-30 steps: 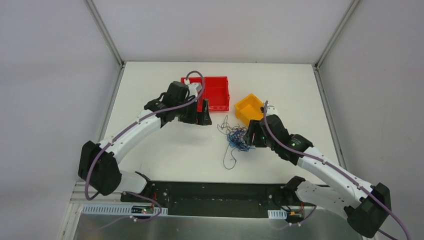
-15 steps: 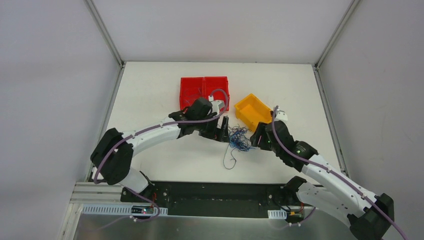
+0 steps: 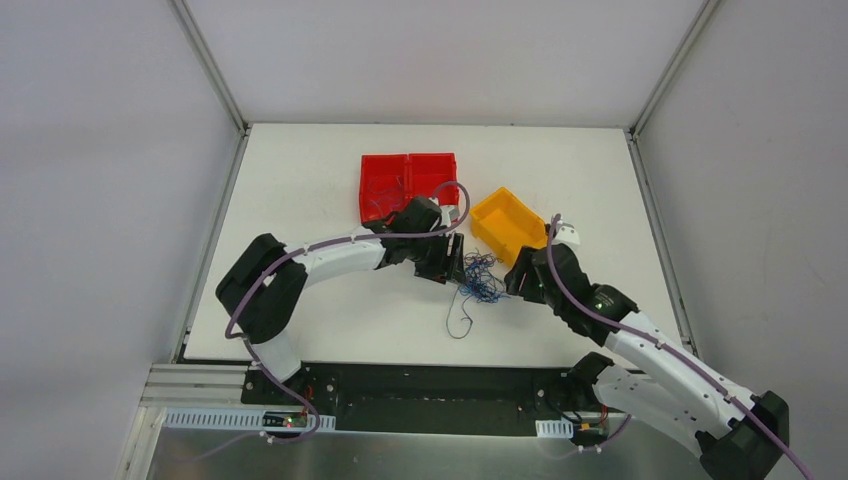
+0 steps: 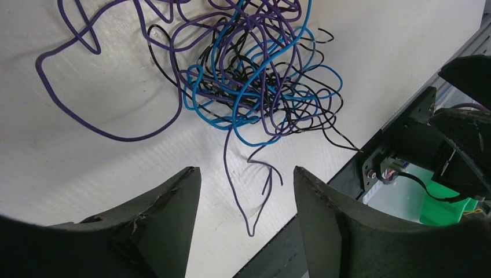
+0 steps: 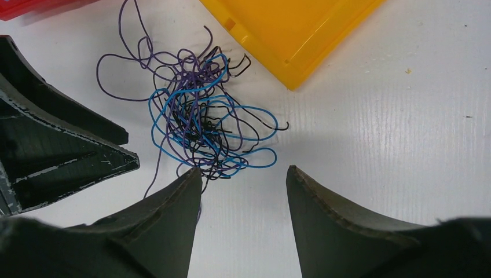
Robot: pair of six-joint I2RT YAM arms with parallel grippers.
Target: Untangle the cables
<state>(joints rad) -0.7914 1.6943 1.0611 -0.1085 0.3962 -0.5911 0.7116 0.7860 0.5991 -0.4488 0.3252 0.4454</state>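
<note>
Left wrist view crops the cables (image 4: 252, 87) at top; left fingers (image 4: 167, 223) and right fingers (image 5: 172, 217) spread.

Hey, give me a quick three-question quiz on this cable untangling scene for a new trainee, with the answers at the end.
1. Multiple choice: where does the tangle of cables lie?
A. in the red bin
B. in the yellow bin
C. on the table, between the left hand and the right hand

2. True or false: the left hand is shut on a purple wire.

3. Short answer: which wire colours show in the tangle?

Key
1. C
2. False: its jaws stand apart.
3. Blue, purple and black.
</note>
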